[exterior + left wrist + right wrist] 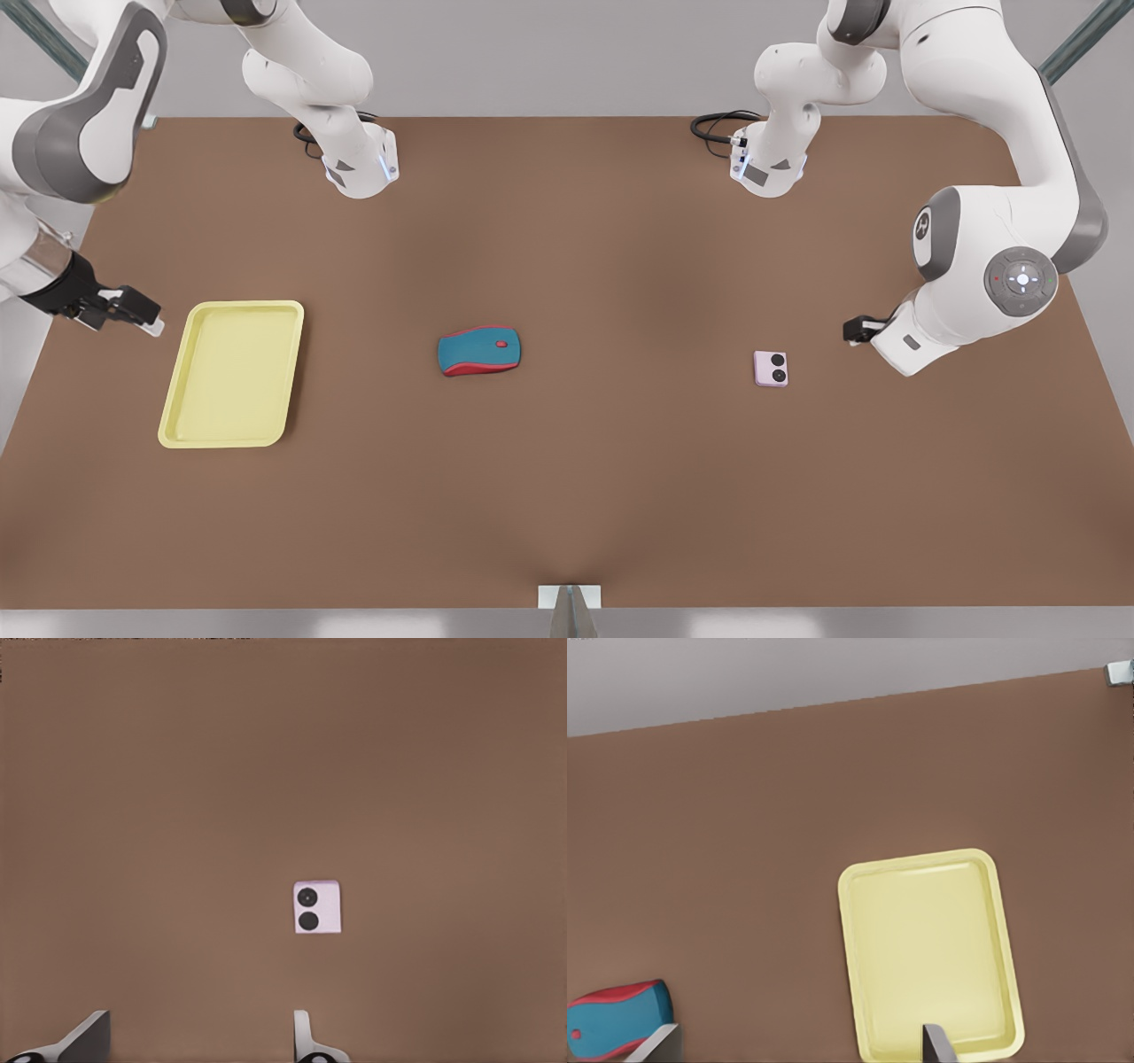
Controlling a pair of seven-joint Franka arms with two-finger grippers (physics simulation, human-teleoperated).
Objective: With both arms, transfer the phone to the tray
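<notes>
The pale pink phone [771, 369] lies flat on the brown table at the front view's right, its two black lenses facing up. My left gripper [851, 330] hovers just right of it, and its wrist view looks down on the phone [317, 907] beyond its open fingers [306, 1041]. The pale yellow tray [232, 372] rests on the table at the front view's left with nothing in it. My right gripper [151, 321] hangs open by the tray's far left corner, above the tray [926, 948] in its wrist view.
A teal-and-red computer mouse [479, 352] sits mid-table between tray and phone, and its end is seen in the right wrist view as mouse [611, 1028]. The two arm bases [359, 168] [769, 168] stand at the table's far edge.
</notes>
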